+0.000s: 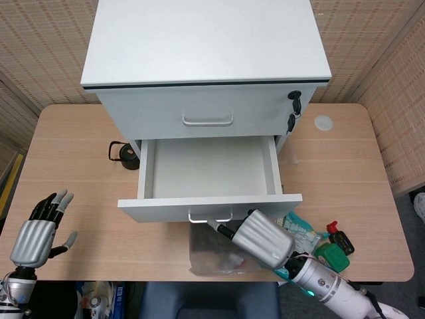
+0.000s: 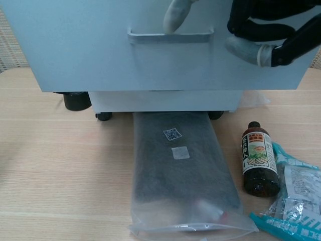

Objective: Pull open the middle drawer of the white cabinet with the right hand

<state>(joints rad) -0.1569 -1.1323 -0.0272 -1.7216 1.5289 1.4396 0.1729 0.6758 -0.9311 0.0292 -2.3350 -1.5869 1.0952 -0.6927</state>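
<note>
the middle drawer (image 1: 208,174) of the white cabinet (image 1: 206,73) juts out over the desk (image 1: 80,173), its inside bare, so there is room to reach into it from above. under its front panel a grey bag (image 2: 180,170) lies flat on the desk, filling the strip just in front of the cabinet. right of the bag lie a brown bottle (image 2: 259,159) and a heap of packets (image 2: 296,201), crowding that side. left of the cabinet only a small black kettle (image 1: 123,153) sits close; beyond it the wood lies bare out to the left hand (image 1: 40,229)
</note>
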